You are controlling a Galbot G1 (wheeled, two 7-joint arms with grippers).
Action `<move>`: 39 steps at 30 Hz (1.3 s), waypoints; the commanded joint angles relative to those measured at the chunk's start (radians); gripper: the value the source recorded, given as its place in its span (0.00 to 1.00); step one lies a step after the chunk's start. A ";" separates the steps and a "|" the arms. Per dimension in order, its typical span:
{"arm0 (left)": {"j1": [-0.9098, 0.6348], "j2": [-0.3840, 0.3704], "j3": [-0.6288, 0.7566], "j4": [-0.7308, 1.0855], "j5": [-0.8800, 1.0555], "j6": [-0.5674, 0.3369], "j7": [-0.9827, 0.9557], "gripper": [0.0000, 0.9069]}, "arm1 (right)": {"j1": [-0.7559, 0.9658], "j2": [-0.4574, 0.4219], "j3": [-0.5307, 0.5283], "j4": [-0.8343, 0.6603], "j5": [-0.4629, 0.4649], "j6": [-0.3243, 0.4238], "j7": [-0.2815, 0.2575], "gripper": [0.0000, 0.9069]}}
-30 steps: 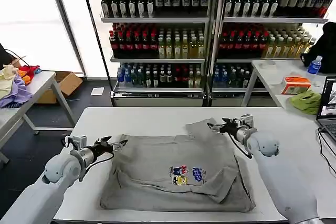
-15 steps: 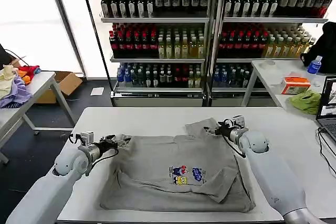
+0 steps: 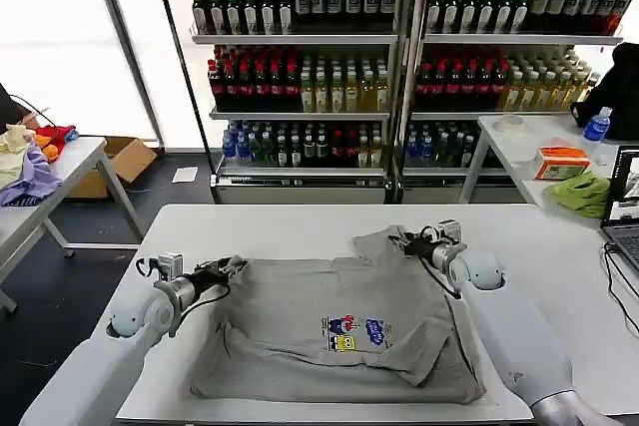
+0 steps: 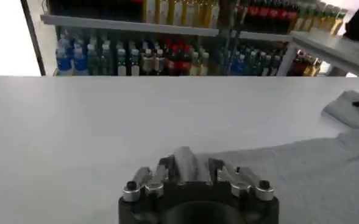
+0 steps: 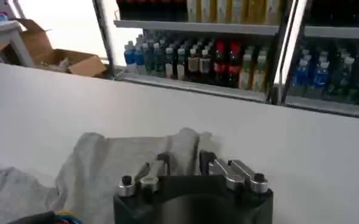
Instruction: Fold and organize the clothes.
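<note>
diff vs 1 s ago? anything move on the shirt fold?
Both grippers, each shut on cloth, have just lowered and closed on their corners: the left gripper on the light grey cotton shirt shoulder; the right gripper on its sleeve. Unchanged: the lower hem, the chest print and the bottle shelves.

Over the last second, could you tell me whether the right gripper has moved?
Yes. The right gripper, shut on the grey shirt, has shifted toward the robot's left, away from the table's right edge.

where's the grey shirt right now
In the head view the grey shirt lies spread on the white table, the left gripper and right gripper pinching its far corners.
</note>
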 commanded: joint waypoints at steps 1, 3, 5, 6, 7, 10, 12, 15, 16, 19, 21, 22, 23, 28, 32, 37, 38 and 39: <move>0.000 -0.004 -0.003 -0.016 -0.013 -0.017 -0.018 0.01 | -0.008 -0.001 0.014 0.039 0.053 0.004 0.005 0.00; 0.002 -0.002 -0.009 -0.029 -0.022 -0.017 -0.024 0.01 | -0.017 -0.006 0.028 0.072 0.076 0.002 0.005 0.00; 0.006 0.000 -0.019 -0.049 -0.028 -0.019 -0.031 0.01 | -0.031 -0.013 0.041 0.110 0.102 0.001 0.010 0.00; 0.008 0.001 -0.022 -0.054 -0.029 -0.023 -0.032 0.01 | -0.047 -0.017 0.051 0.145 0.118 -0.001 0.014 0.00; 0.012 0.003 -0.027 -0.066 -0.030 -0.031 -0.032 0.01 | -0.062 -0.021 0.058 0.168 0.134 -0.002 0.020 0.00; 0.021 0.009 -0.037 -0.089 -0.037 -0.037 -0.032 0.01 | -0.102 -0.029 0.081 0.222 0.155 -0.008 0.026 0.00; 0.030 0.013 -0.042 -0.105 -0.039 -0.040 -0.035 0.01 | -0.124 -0.036 0.095 0.256 0.166 -0.012 0.030 0.00; 0.058 0.025 -0.063 -0.139 -0.046 -0.042 -0.040 0.01 | -0.169 -0.054 0.129 0.320 0.199 -0.022 0.042 0.00; 0.076 0.031 -0.077 -0.177 -0.048 -0.044 -0.045 0.01 | -0.188 -0.061 0.146 0.352 0.210 -0.026 0.045 0.00; 0.127 0.049 -0.113 -0.249 -0.050 -0.043 -0.045 0.01 | -0.245 -0.086 0.187 0.444 0.250 -0.035 0.056 0.00; 0.154 0.058 -0.137 -0.282 -0.047 -0.044 -0.044 0.01 | -0.276 -0.098 0.205 0.488 0.265 -0.037 0.058 0.00; 0.182 0.062 -0.153 -0.301 -0.049 -0.045 -0.045 0.01 | -0.305 -0.108 0.222 0.522 0.278 -0.038 0.062 0.00; 0.205 0.066 -0.171 -0.312 -0.048 -0.045 -0.047 0.01 | -0.336 -0.117 0.238 0.548 0.285 -0.040 0.063 0.00; 0.328 0.090 -0.246 -0.421 -0.049 -0.052 -0.046 0.01 | -0.504 -0.144 0.334 0.703 0.321 -0.043 0.076 0.00; 0.428 0.095 -0.293 -0.473 -0.038 -0.066 -0.044 0.01 | -0.643 -0.143 0.425 0.789 0.327 -0.042 0.078 0.00; 0.568 0.078 -0.349 -0.553 -0.017 -0.068 -0.050 0.01 | -0.816 -0.148 0.508 0.875 0.344 -0.033 0.064 0.00; 0.584 0.077 -0.358 -0.561 -0.012 -0.070 -0.050 0.01 | -0.835 -0.147 0.515 0.879 0.343 -0.031 0.062 0.00; 0.605 0.071 -0.368 -0.577 -0.007 -0.074 -0.050 0.01 | -0.873 -0.147 0.523 0.886 0.335 -0.021 0.059 0.00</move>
